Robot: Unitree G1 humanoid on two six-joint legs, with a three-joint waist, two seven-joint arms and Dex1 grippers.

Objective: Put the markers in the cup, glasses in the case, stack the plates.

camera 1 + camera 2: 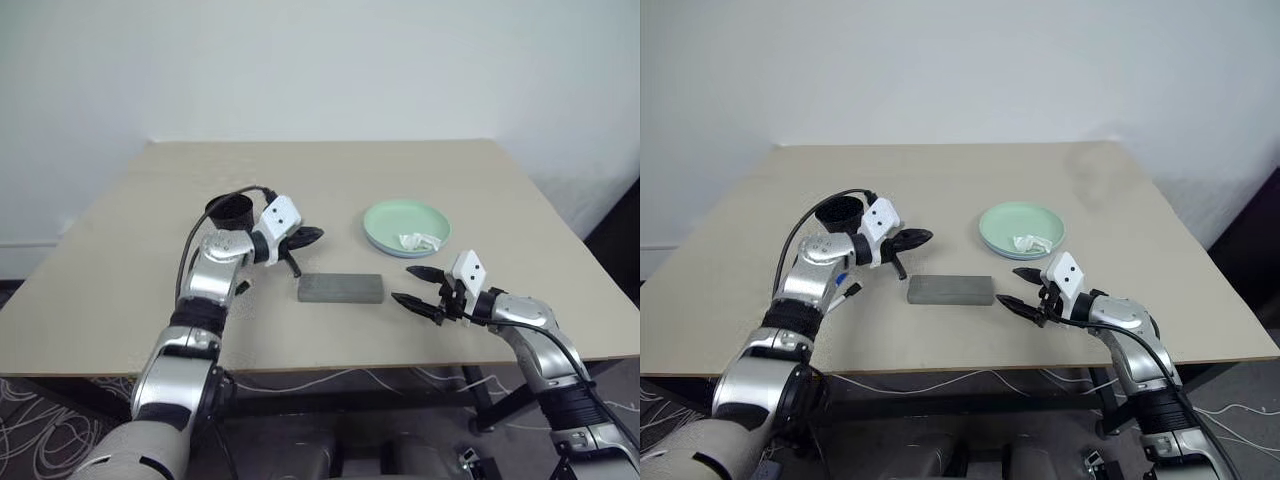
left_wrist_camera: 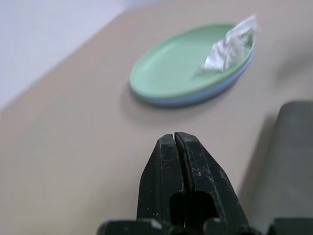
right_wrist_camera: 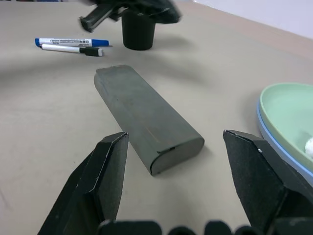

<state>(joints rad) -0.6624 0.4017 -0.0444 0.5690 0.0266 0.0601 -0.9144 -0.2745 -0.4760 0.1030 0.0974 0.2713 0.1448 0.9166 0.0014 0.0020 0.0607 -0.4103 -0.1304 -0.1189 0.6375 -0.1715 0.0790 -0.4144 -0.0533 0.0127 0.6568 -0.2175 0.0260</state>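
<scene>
- A beige table (image 1: 330, 180) stands against a white wall, seen from above the robot's two arms
- The black cup (image 1: 839, 213) stands upright on the table's left part, just behind the left arm; what is inside it cannot be seen
- Two markers (image 3: 73, 45) lie flat on the table side by side near the cup, outside it: one with a blue cap, one with a black cap; in the head views the left arm hides most of them
- The grey case (image 1: 341, 288) lies closed near the middle of the table, between the two grippers; its lid is down, so its contents cannot be told
- The plates (image 1: 406, 227) sit on the right part of the table, stacked: the mint green one on top of the light blue one, whose rim shows just underneath
- A crumpled white tissue (image 2: 229, 44) lies in the green plate, near the rim
- The left gripper (image 1: 308, 238) hangs above the table between the cup and the case, its two black fingers pressed together with nothing between them, pointing toward the plates
- The right gripper (image 1: 418, 290) hovers low over the table just right of the case, its fingers spread wide apart and empty, pointing at the case's near end without touching it
- A black cable runs along the left arm and arcs past the cup
</scene>
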